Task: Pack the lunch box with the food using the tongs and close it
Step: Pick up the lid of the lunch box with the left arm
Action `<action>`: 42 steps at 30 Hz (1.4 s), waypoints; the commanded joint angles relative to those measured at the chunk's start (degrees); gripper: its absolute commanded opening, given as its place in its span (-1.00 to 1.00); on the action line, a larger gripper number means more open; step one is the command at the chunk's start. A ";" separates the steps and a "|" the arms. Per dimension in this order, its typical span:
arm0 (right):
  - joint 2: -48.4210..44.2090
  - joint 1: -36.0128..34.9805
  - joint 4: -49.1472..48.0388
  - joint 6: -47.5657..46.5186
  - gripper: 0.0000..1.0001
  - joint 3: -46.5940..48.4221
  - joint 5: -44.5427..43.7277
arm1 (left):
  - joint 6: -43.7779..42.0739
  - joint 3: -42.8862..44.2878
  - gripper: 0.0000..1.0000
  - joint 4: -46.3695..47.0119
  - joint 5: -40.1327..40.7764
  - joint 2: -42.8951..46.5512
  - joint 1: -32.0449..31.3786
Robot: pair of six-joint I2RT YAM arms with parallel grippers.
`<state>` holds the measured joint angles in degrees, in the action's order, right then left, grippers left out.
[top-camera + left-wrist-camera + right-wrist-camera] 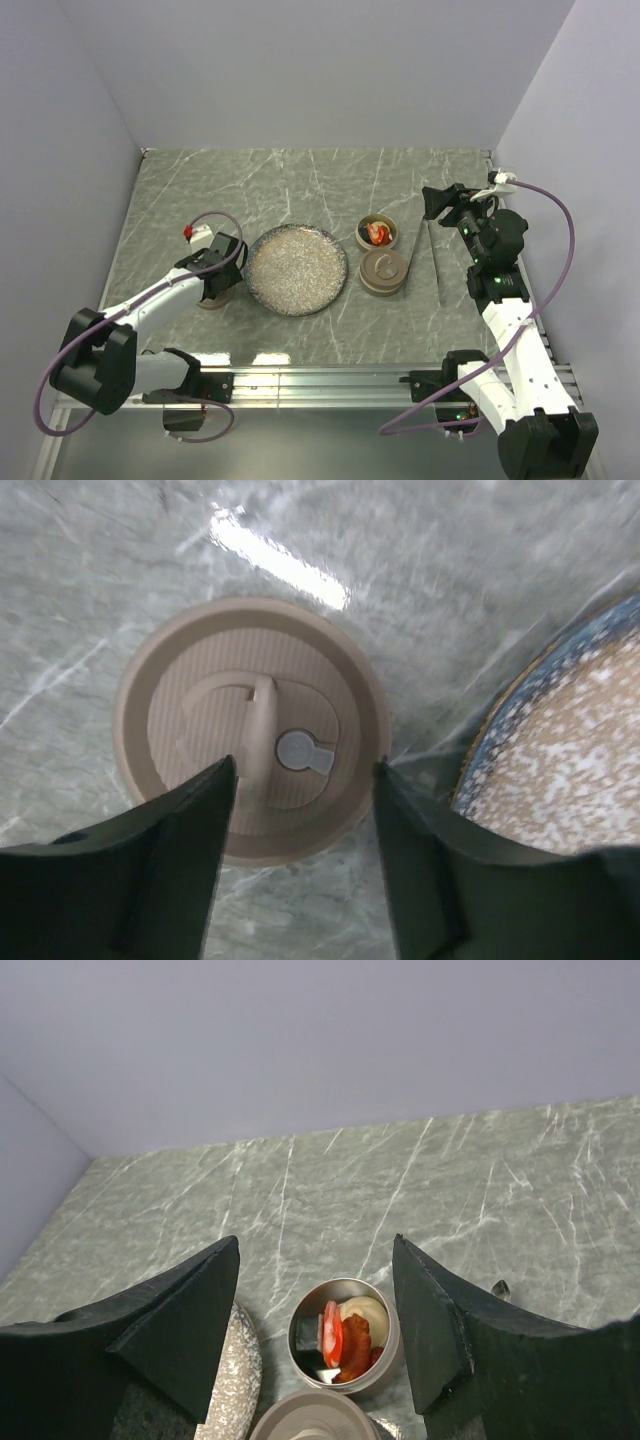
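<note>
Left gripper (305, 770) hangs open and empty over a beige lid (250, 660). Right gripper (317, 1250), jaws likewise apart and empty, hovers to the right of the tin (345, 1283) of food (352, 1338), with tongs (437, 262) lying alongside.

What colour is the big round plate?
The plate is speckled beige-brown and white with a darker rim; the top external view shows it best.
</note>
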<state>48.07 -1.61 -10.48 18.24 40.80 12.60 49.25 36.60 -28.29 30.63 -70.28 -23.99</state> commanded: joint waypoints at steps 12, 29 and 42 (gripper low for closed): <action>-0.26 0.02 -3.06 -0.05 0.39 0.25 0.06 | 1.02 -1.71 -0.50 2.10 -1.72 3.30 0.87; -0.26 0.02 -2.97 -0.31 0.39 0.34 -1.08 | -1.08 -1.18 -1.00 2.98 3.46 10.69 0.96; -1.05 0.11 -2.26 -0.57 0.38 0.69 -2.49 | -16.64 14.70 -0.99 18.70 -12.23 -0.90 0.87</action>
<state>48.07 -1.61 -10.72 18.17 40.80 11.18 37.91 45.36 -17.91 26.33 -67.16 -23.16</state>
